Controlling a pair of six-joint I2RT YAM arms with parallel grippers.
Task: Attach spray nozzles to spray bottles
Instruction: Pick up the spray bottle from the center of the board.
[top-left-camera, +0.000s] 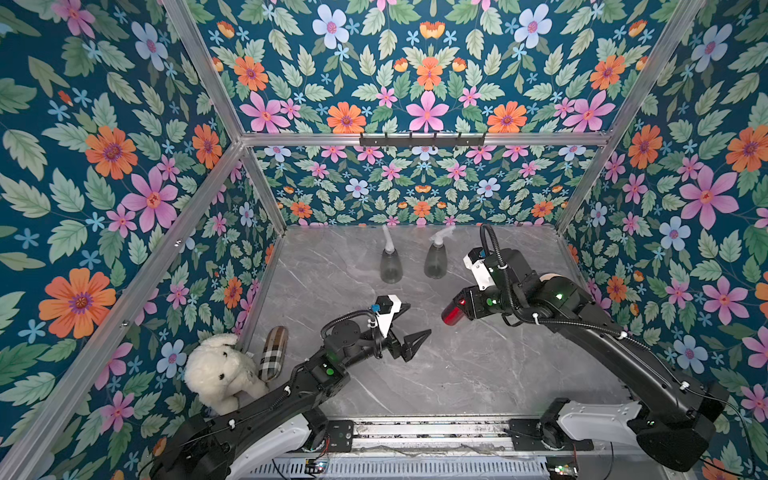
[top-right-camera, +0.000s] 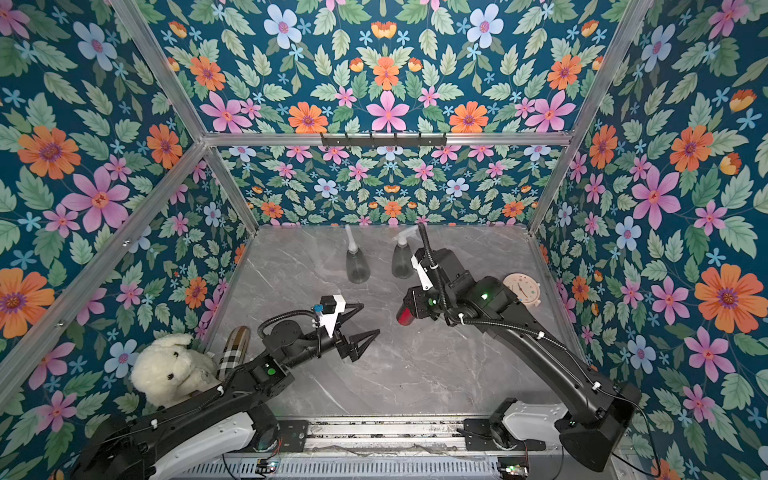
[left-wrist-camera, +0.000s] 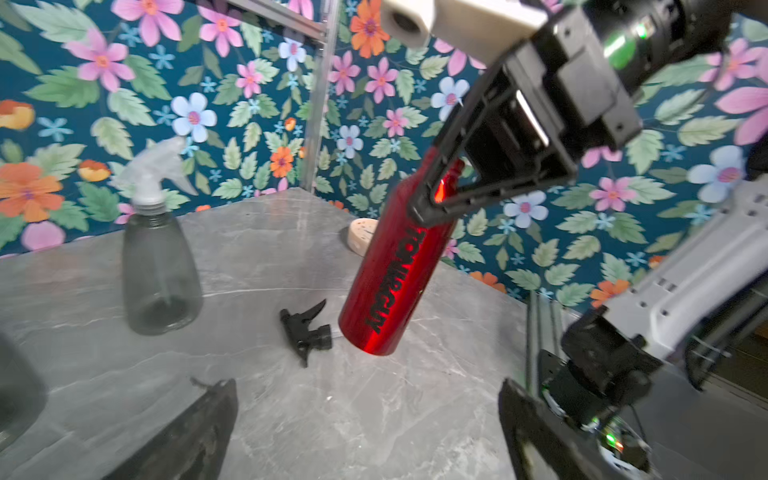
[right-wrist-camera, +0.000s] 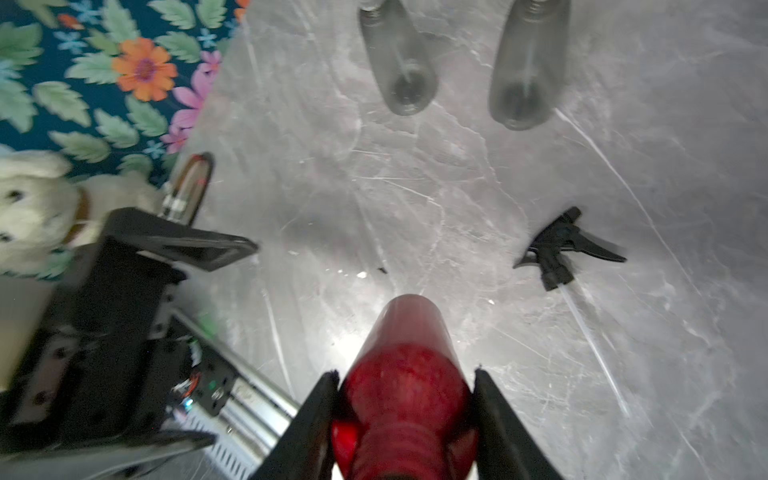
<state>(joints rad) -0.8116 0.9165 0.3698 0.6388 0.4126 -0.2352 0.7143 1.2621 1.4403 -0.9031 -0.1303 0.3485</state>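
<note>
My right gripper (right-wrist-camera: 405, 372) is shut on the neck end of the slim red spray bottle (top-left-camera: 453, 313), which hangs tilted above the table (left-wrist-camera: 291, 415). The black spray nozzle (left-wrist-camera: 305, 328) lies loose on the table just beside the red bottle's base (left-wrist-camera: 374, 340); in both top views my right arm hides it. At the back stand two smoky-grey spray bottles (top-left-camera: 391, 266) (top-left-camera: 435, 262), each topped with a clear nozzle (top-left-camera: 387, 239) (top-left-camera: 441, 235). My left gripper (top-left-camera: 419, 319) stands wide open and empty, left of the red bottle.
A white plush toy (top-left-camera: 220, 374) and a plaid oblong case (top-left-camera: 274, 353) lie at the front left corner. A pale round clock (top-right-camera: 522, 289) lies by the right wall behind my right arm. A metal rail (top-left-camera: 428, 432) runs along the front edge.
</note>
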